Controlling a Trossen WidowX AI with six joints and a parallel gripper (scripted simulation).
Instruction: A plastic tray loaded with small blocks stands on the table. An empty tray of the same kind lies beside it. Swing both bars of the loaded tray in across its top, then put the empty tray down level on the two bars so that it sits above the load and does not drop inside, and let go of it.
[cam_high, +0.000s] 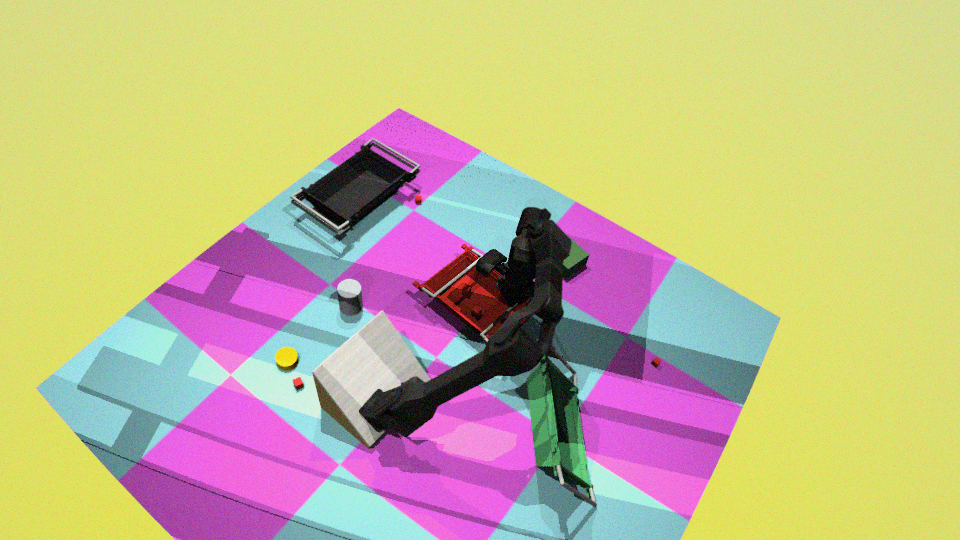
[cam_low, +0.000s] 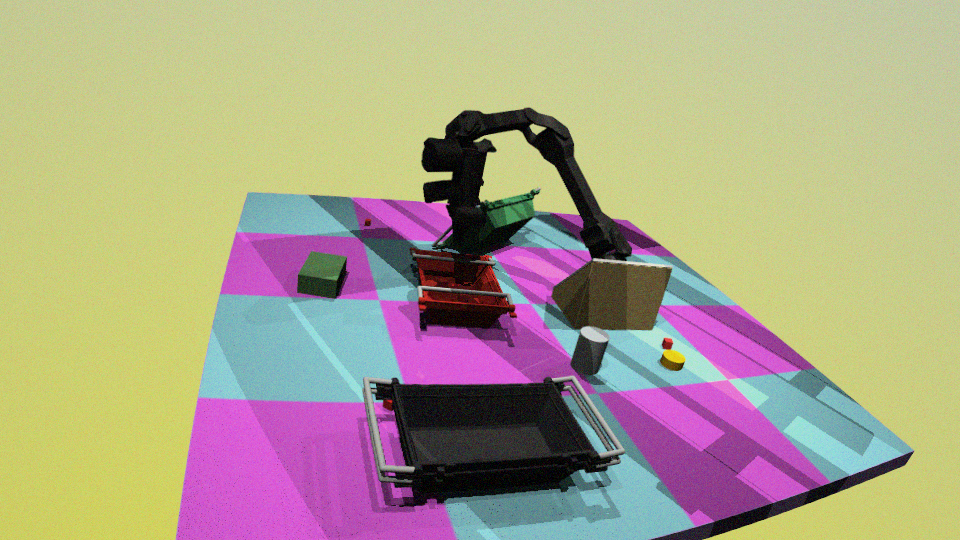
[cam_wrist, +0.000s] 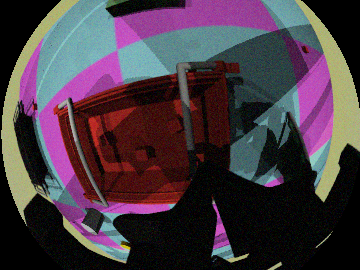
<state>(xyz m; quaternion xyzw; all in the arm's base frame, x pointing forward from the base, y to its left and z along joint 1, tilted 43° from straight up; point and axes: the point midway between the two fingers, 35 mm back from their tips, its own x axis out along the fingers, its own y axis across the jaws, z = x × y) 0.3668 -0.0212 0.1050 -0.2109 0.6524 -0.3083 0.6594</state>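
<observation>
The red tray (cam_high: 486, 310) (cam_low: 463, 313) (cam_wrist: 135, 195) stands level with several small red blocks inside. Its near bar (cam_low: 463, 290) (cam_high: 456, 277) (cam_wrist: 77, 142) and far bar (cam_low: 436, 256) (cam_wrist: 186, 107) both lie inward across the top. A green tray (cam_high: 553, 429) (cam_low: 513, 211) stands steeply tilted beside it, bars out; what it leans on is unclear. A black tray (cam_high: 355, 191) (cam_low: 476, 439) lies level and empty, bars swung out. My gripper (cam_low: 467, 276) (cam_wrist: 206, 166) is shut and empty, low over the red tray near the far bar; the tips are partly hidden.
A pale wedge (cam_high: 365, 359) (cam_low: 624, 295) stands beside the arm's base. A green box (cam_high: 577, 259) (cam_low: 322, 274), a grey cylinder (cam_high: 349, 296) (cam_low: 590, 351) (cam_wrist: 93, 221) and a yellow disc (cam_high: 286, 357) (cam_low: 672, 360) stand around. Several red cubes lie scattered.
</observation>
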